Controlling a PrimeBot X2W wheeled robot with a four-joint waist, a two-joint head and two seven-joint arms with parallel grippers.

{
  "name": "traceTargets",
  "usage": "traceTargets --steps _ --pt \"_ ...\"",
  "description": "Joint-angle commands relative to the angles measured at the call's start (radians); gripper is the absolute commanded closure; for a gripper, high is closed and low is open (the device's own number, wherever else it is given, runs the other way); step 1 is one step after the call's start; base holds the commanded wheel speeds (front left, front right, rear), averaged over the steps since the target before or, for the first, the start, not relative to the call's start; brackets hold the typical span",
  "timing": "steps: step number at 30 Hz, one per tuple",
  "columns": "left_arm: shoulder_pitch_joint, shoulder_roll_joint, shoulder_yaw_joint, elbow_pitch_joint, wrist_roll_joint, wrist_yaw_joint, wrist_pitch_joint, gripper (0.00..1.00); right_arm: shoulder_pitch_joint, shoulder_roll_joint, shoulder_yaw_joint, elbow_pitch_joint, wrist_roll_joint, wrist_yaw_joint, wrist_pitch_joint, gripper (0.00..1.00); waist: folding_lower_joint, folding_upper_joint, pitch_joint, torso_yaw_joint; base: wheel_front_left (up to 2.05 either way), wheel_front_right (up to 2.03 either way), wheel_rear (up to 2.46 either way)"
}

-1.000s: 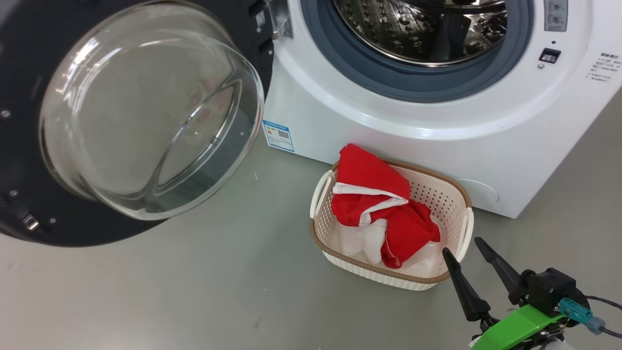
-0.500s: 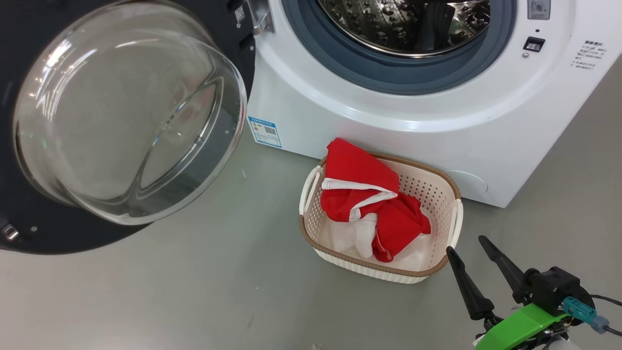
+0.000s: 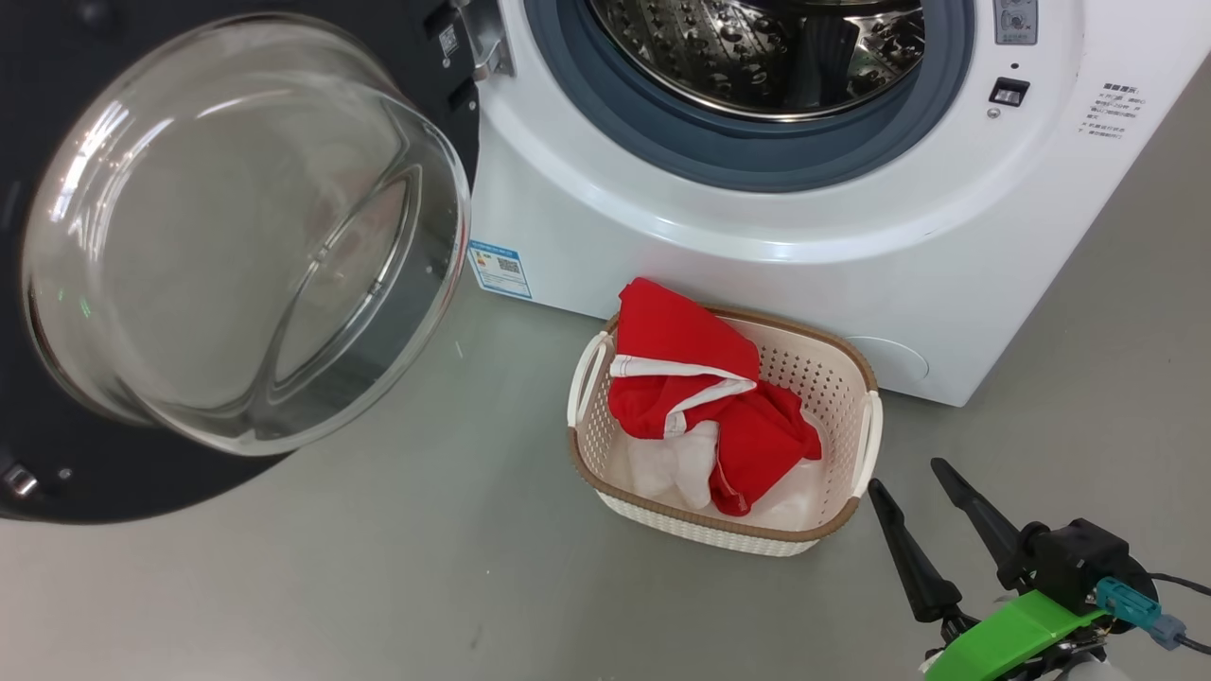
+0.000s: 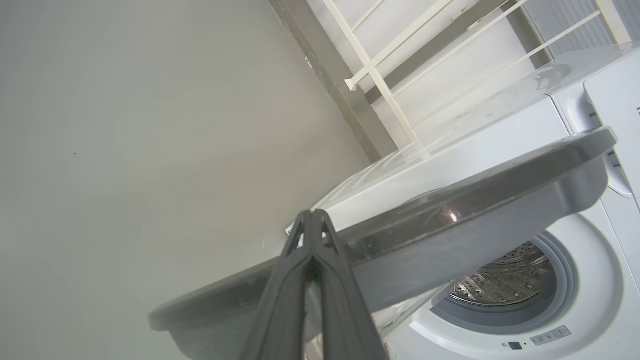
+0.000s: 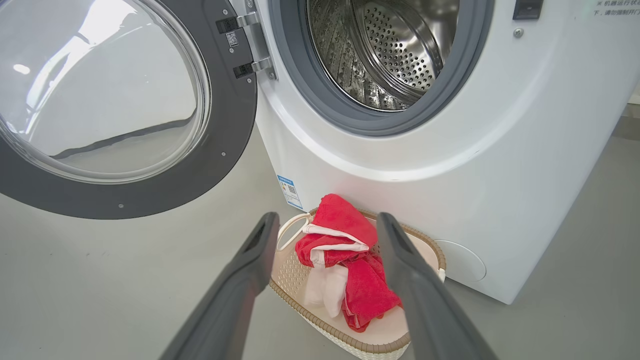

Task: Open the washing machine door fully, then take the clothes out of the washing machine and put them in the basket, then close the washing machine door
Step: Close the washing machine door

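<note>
The washing machine (image 3: 757,236) stands with its door (image 3: 236,236) swung wide to the left, the glass bowl facing me. The steel drum (image 3: 757,47) looks bare inside. The red and white clothes (image 3: 700,397) lie in the basket (image 3: 814,378) on the floor against the machine's front. My right gripper (image 3: 906,480) hovers open just right of the basket; in the right wrist view it (image 5: 327,220) frames the clothes (image 5: 350,260) and the basket (image 5: 437,252). My left gripper (image 4: 312,217) is shut, tips together, close against the door's outer side (image 4: 475,220), seen edge-on.
Grey floor (image 3: 378,567) spreads to the left of and in front of the basket. A small blue label (image 3: 500,269) marks the machine's lower front. A white railing (image 4: 380,65) stands against the wall behind the machine.
The whole head picture has slid left and a little down, so the camera has moved. The right gripper keeps its place in the view, open as before.
</note>
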Motion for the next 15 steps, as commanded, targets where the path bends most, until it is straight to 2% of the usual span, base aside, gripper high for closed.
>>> traceTargets --steps 1,11,15 --pt "0.013 0.06 0.011 -0.038 -0.013 -0.007 0.023 1.0 -0.013 -0.009 0.015 -0.027 -0.01 0.006 -0.006 0.0 0.0 0.0 -0.001 -0.003 0.0 0.0 0.0" --pt "0.076 0.05 -0.023 -0.183 -0.077 -0.007 0.124 1.0 -0.008 0.002 0.007 -0.026 -0.011 0.006 -0.006 0.0 0.0 0.0 -0.017 -0.007 0.0 0.0 0.0" --pt "0.135 0.054 -0.033 -0.281 -0.106 -0.007 0.157 1.0 -0.002 0.008 0.003 -0.028 -0.009 0.006 -0.006 0.0 0.0 0.0 -0.033 -0.012 0.0 0.0 0.0"
